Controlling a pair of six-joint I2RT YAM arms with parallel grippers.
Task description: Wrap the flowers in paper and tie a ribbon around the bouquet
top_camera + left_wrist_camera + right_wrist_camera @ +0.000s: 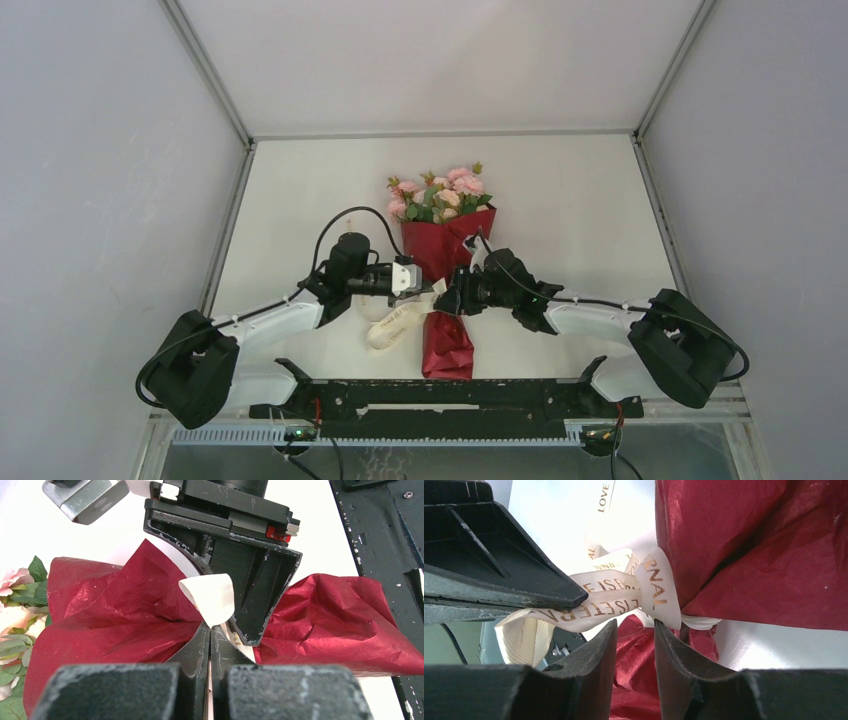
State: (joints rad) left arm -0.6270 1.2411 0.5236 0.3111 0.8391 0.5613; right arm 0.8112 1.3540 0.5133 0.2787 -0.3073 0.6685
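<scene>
A white, faintly glossy table (560, 200) fills the floor of a box-like enclosure. Plain pale grey walls close it in on the left (100, 150), on the right (760, 150) and at the back (440, 60), joined by thin metal corner strips (205, 70). A black mounting rail (440, 395) runs along the near edge, above a white slotted strip (230, 435). The light is soft and even, with faint shadows.

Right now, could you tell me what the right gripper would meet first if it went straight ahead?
Most likely the ribbon: its lettered band sits just beyond the right gripper, with the paper close behind, though depth is unclear.
</scene>
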